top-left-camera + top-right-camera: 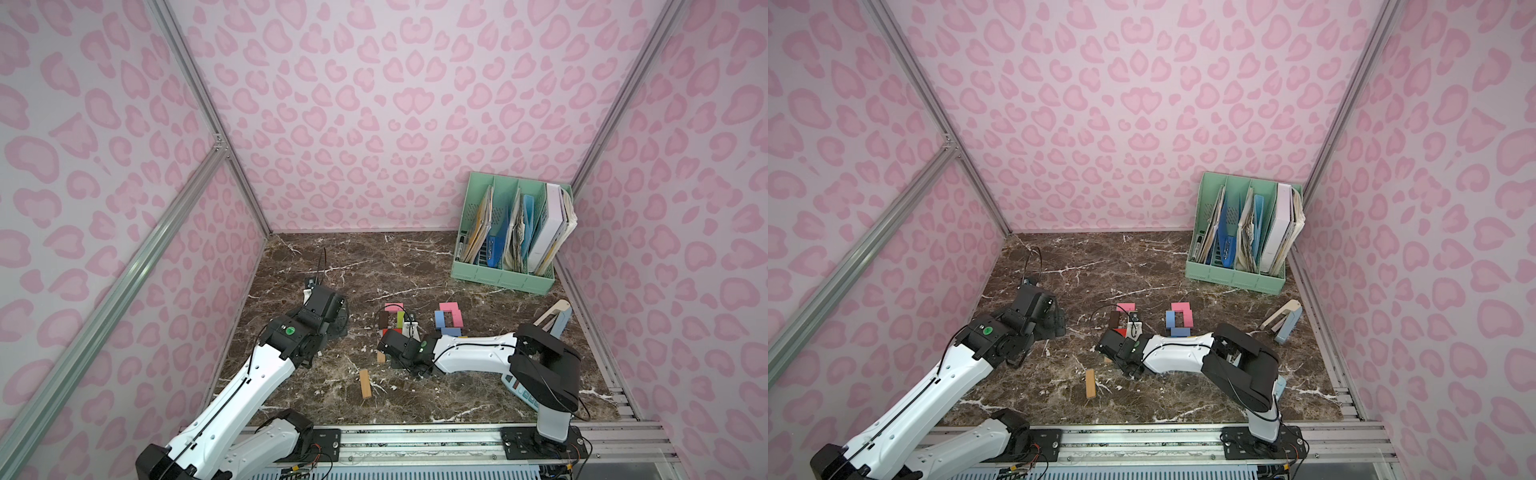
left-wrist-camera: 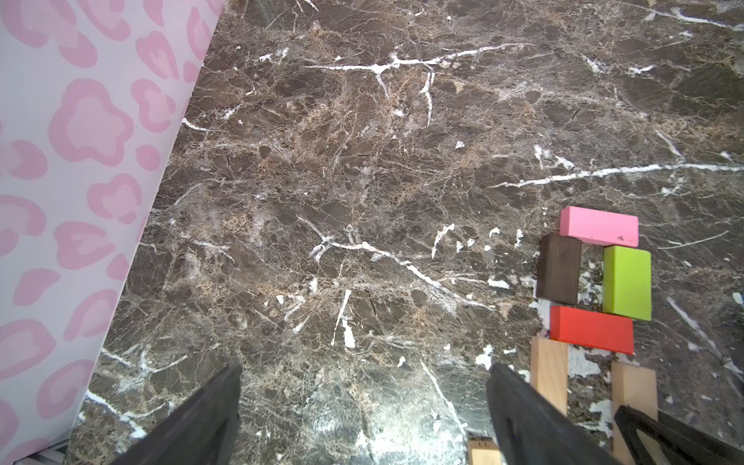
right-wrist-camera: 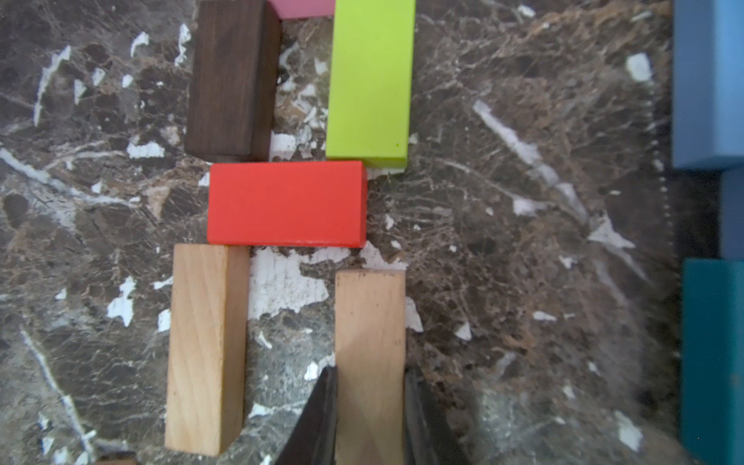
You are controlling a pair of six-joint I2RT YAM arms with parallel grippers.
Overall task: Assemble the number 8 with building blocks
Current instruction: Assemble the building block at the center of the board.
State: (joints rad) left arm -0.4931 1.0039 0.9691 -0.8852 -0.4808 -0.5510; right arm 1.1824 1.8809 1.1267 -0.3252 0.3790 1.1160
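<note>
Building blocks lie in an unfinished figure: pink (image 3: 302, 8) on top, dark brown (image 3: 231, 76) and green (image 3: 370, 80) as sides, red (image 3: 286, 203) across, and a tan block (image 3: 207, 346) below left. My right gripper (image 3: 369, 374) is shut on a second tan block (image 3: 369, 318) below the red one's right end, level with the other tan block. In both top views the right gripper (image 1: 388, 349) covers the figure's near end. My left gripper (image 2: 364, 378) hangs open over bare marble, left of the figure (image 2: 592, 282). A loose tan block (image 1: 365, 383) lies nearer the front.
A second group of pink and blue blocks (image 1: 449, 318) lies right of the figure. A green file rack (image 1: 507, 278) stands at the back right. A pale blue calculator (image 1: 519, 388) shows under the right arm. A white-and-blue object (image 1: 557, 318) leans by the right wall.
</note>
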